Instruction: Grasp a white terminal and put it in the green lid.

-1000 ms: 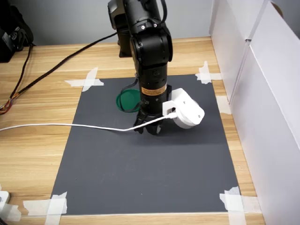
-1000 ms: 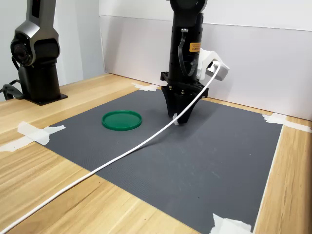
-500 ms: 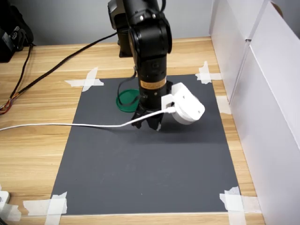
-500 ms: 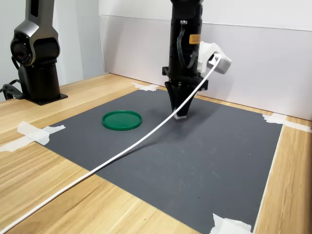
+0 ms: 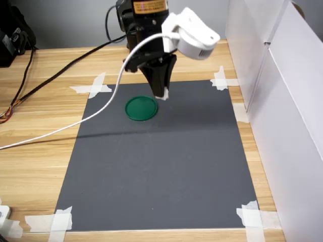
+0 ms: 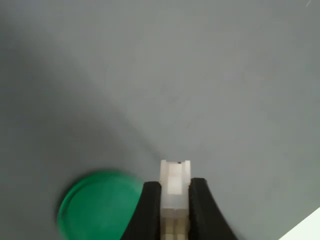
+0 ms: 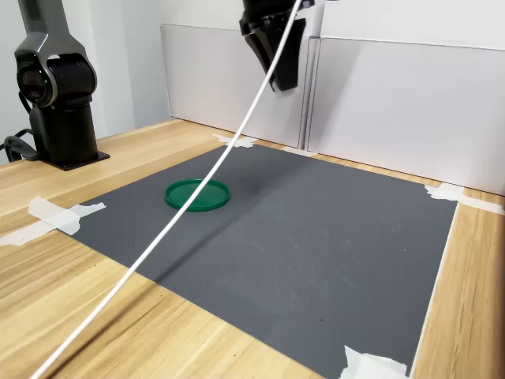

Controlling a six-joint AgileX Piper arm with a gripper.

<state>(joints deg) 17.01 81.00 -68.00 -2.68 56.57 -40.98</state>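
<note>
My gripper (image 5: 162,94) hangs high above the dark mat, shut on the white terminal (image 6: 174,181), a small translucent white block pinched between the two black fingers (image 6: 199,201). In the first exterior view the terminal (image 5: 163,95) shows as a white speck at the fingertips. The green lid (image 5: 141,108) lies flat on the mat, below the gripper and toward the first exterior view's left. It also appears in the wrist view as a blurred green lid (image 6: 97,203) beside the fingers. In the second exterior view the gripper (image 7: 284,82) is raised well above the green lid (image 7: 197,194).
A white cable (image 5: 91,118) trails from the wrist camera (image 5: 194,34) across the mat to the first exterior view's left. A grey mat (image 5: 161,166) is taped to the wooden table. White panels (image 5: 282,101) stand along the first exterior view's right. A second black arm base (image 7: 59,103) stands far left in the second exterior view.
The gripper has risen from the mat with the terminal held; the cable lifted with it.
</note>
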